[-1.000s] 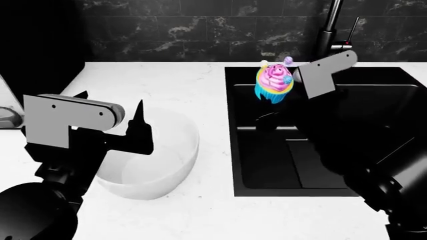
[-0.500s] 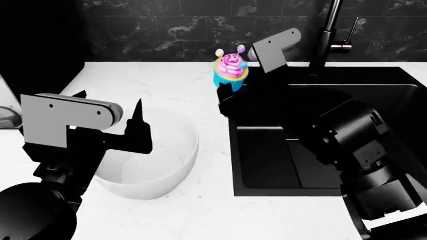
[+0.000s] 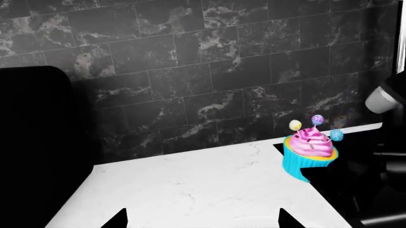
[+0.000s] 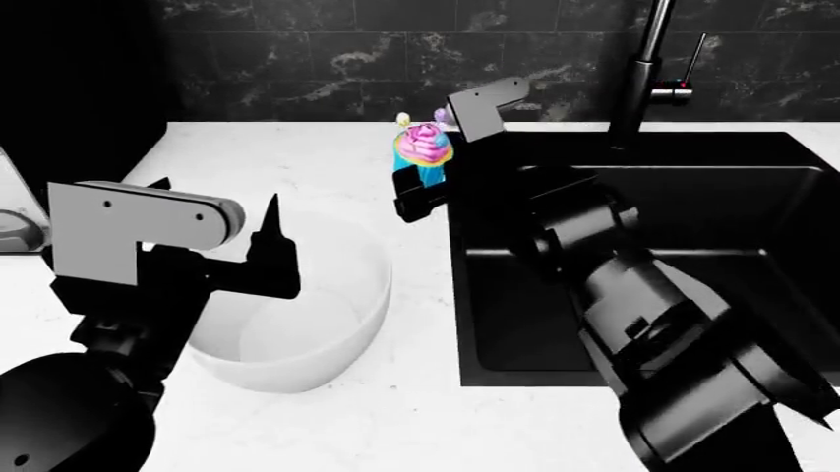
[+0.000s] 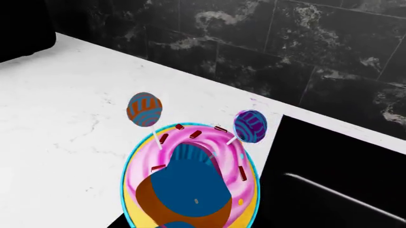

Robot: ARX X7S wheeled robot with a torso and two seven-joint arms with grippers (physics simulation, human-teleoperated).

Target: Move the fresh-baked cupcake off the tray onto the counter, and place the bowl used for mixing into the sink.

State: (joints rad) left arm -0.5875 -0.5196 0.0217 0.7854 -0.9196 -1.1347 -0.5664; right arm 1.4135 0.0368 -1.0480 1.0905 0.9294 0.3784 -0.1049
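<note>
My right gripper (image 4: 424,179) is shut on the cupcake (image 4: 423,146), which has a blue wrapper, pink swirled frosting and ball toppers. It holds the cupcake above the white counter (image 4: 302,157), just left of the black sink's (image 4: 683,256) back left corner. The cupcake fills the right wrist view (image 5: 190,175) and shows in the left wrist view (image 3: 309,149). My left gripper (image 4: 216,194) is open and empty above the white bowl (image 4: 315,324), which stands on the counter left of the sink. Its fingertips (image 3: 120,218) show over bare counter. The tray is out of view.
A tall black faucet (image 4: 643,69) stands behind the sink. A dark tiled wall (image 4: 329,59) runs along the back of the counter. A pale object (image 4: 14,226) sits at the left edge. My right arm (image 4: 630,295) stretches across the sink.
My right gripper has carried the cupcake leftward from over the sink to over the counter beside the sink's left rim. The left arm and bowl have not moved.
</note>
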